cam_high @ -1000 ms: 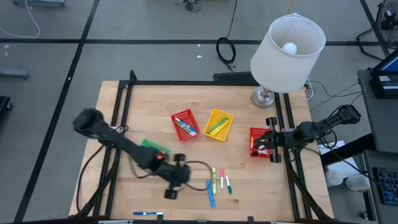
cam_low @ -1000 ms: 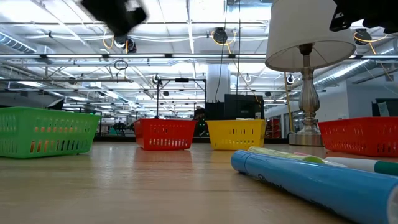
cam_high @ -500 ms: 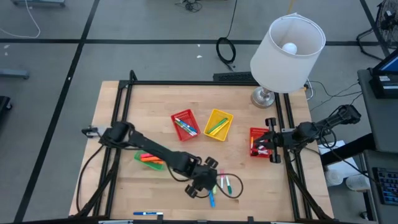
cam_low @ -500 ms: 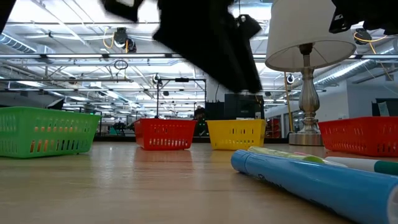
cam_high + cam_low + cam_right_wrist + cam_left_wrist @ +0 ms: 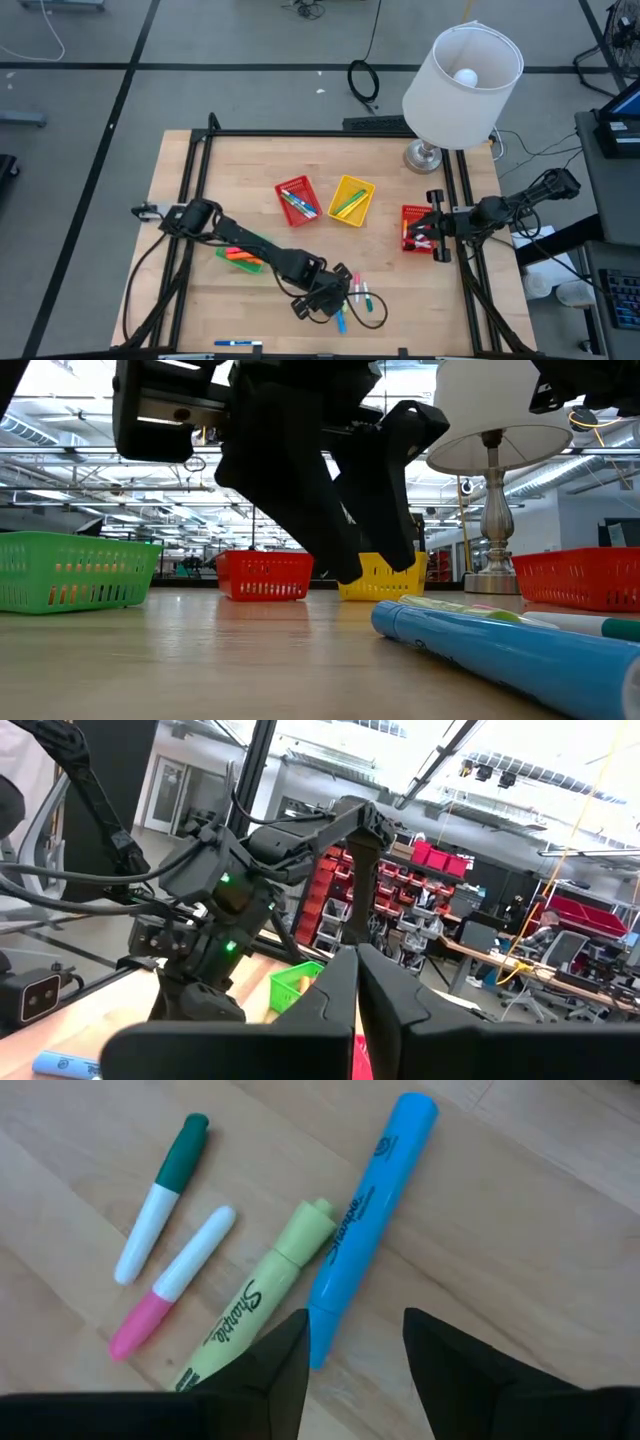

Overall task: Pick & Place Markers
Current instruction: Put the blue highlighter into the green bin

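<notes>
Markers point(image 5: 352, 292) | several already lay in baskets point(image 5: 297, 201), four loose under left gripper | left gripper point(image 5: 352, 1342) fingers apart above blue marker point(image 5: 368, 1220), nothing held | right gripper point(image 5: 357, 982) fingers together, waiting

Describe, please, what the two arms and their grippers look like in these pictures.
Both arms are dark, slim and jointed, with thin black cables looping alongside them. The left gripper ends in two flat, black, tapering fingers. The right gripper has the same matte black fingers. Seen from the right wrist, the left arm carries small green lights on its body.
</notes>
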